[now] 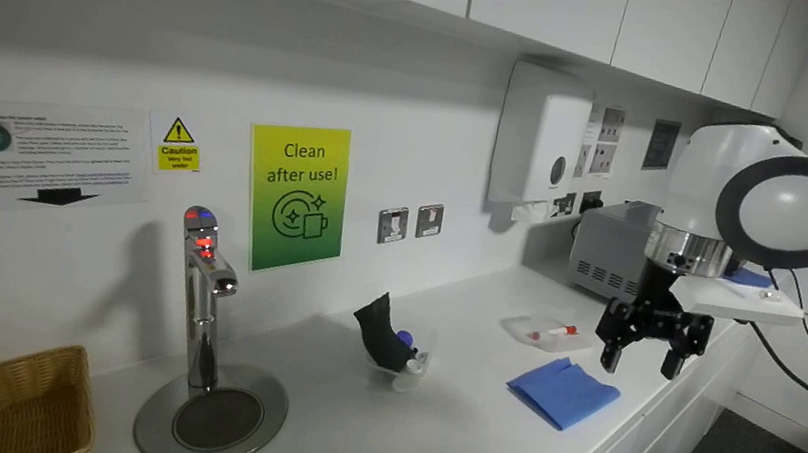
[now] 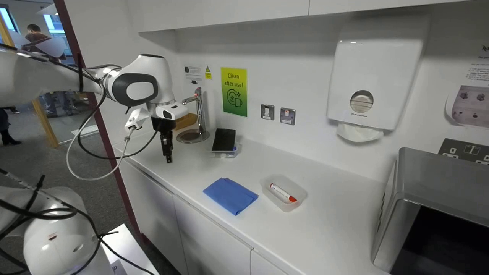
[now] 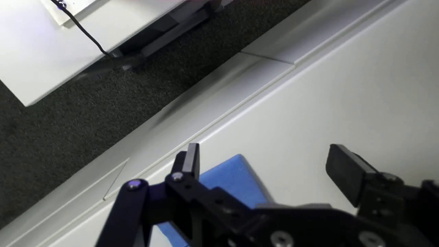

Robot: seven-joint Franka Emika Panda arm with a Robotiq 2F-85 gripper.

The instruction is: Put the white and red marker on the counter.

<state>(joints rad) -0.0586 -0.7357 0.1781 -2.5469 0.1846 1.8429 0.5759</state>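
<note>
The white and red marker (image 1: 555, 333) is a slim white stick with reddish ends. It lies inside a shallow clear tub (image 2: 269, 196) on the white counter (image 1: 344, 452), and the marker also shows in an exterior view (image 2: 282, 193). The marker is out of view in the wrist view, where the counter (image 3: 301, 113) shows below the fingers. My gripper (image 1: 639, 367) is open, with nothing between its fingers, and points down above the counter. It also shows side-on in an exterior view (image 2: 169, 159) and in the wrist view (image 3: 263, 149). It is apart from the marker and the tub.
A folded blue cloth (image 2: 231, 195) lies beside the marker's tub, near the counter's front edge. A second clear tub (image 2: 224, 154) holds a black item (image 1: 385, 337). A tap (image 1: 203, 308), a wicker basket (image 1: 76, 401), a grey microwave (image 2: 439, 183) and a towel dispenser (image 2: 376, 76) stand around.
</note>
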